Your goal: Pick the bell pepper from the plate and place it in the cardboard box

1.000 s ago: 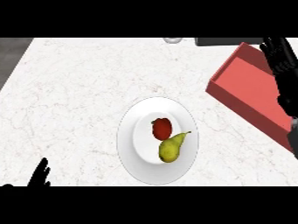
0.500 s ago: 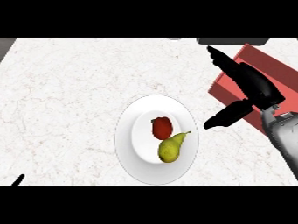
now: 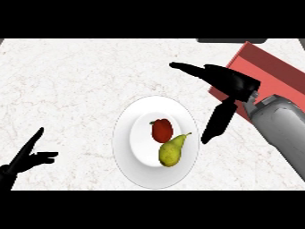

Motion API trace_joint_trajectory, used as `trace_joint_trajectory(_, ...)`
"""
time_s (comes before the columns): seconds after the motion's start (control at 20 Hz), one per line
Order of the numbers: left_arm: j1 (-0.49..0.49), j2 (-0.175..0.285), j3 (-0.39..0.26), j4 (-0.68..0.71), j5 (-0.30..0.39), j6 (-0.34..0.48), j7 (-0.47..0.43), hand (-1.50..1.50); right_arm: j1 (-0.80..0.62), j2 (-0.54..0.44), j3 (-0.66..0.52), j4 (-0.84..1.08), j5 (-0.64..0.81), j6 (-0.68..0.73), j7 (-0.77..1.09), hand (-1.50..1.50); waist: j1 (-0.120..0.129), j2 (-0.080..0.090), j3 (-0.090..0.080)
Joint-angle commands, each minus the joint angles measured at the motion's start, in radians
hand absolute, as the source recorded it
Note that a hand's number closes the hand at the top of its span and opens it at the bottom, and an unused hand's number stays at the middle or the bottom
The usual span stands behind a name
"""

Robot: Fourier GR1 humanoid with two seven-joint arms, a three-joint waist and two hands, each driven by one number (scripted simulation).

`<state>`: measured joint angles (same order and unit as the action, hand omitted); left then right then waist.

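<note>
Step in hand, by judgement: reaching for the bell pepper (image 3: 161, 129), not yet gripped. Red, lying in the middle of the white plate (image 3: 125, 134), touching a yellow-green pear (image 3: 172, 151) at its lower right side. Right hand (image 3: 232, 84) hovering to the right of the plate, between it and the red cardboard box (image 3: 280, 74), spread wide: fingers (image 3: 188, 68) stretched to the upper left, thumb pointing down toward the plate rim, holding nothing. Left hand (image 3: 24, 160) moving up into view from the lower left edge, fingers straight and apart.

To do it well: bring the right hand over the pepper, not over the pear. Come down from above and on the upper side, away from the pear, to avoid catching both fruits together. Keep thumb and fingers wide until standing on both sides of the pepper, then close. Lift straight up before moving right, to avoid dragging the pear or tipping the plate. Pass over the near wall of the box with room to spare, and release only inside.
</note>
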<state>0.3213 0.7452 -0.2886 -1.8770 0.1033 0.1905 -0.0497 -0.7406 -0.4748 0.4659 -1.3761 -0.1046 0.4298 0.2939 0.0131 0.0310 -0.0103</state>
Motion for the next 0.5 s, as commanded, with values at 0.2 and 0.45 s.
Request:
trace_joint_trajectory(0.2, -0.329, -0.098, -0.013, 0.012, 0.065, -0.072, -0.017, 0.00, -0.294, 0.056, 0.167, 0.197, 0.002, 0.378, 0.079, -1.50, 0.019, 0.004, 0.005)
trace_joint_trajectory(0.45, -0.466, -0.152, -0.002, 0.195, 0.080, -0.113, -0.030, 0.00, -0.466, 0.185, 0.200, 0.372, 0.009, 0.513, 0.122, -1.50, 0.014, -0.005, 0.007)
